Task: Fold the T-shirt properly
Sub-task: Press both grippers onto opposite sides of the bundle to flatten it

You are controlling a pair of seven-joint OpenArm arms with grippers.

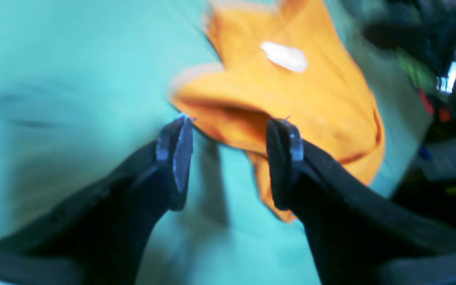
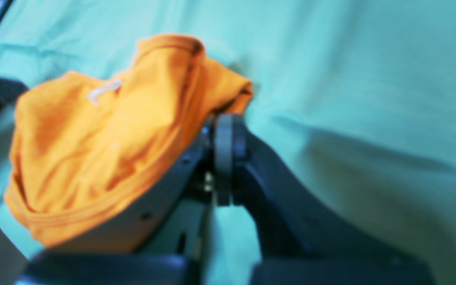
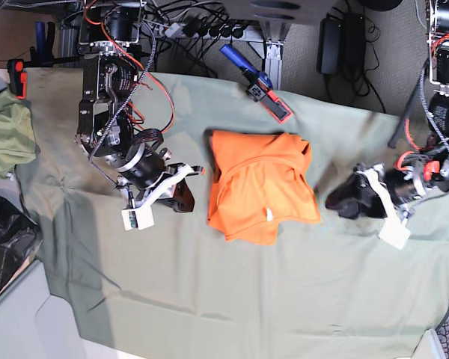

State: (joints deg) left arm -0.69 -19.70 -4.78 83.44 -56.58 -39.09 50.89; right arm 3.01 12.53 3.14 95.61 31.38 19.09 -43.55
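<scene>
Sage-green table cloth [image 3: 209, 299] covers the counter, where the T-shirt [image 3: 260, 187] lies bunched mid-surface between the half-open left pincer [image 1: 228, 158] and the shut, empty right pincer [image 2: 224, 158]; flattening and squaring edges first would likely serve best.

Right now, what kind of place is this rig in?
Likely a robotics lab bench: a table draped in a green cloth, bundled cables and power bricks behind it, a clamp at the edge, an orange T-shirt as test piece.
</scene>
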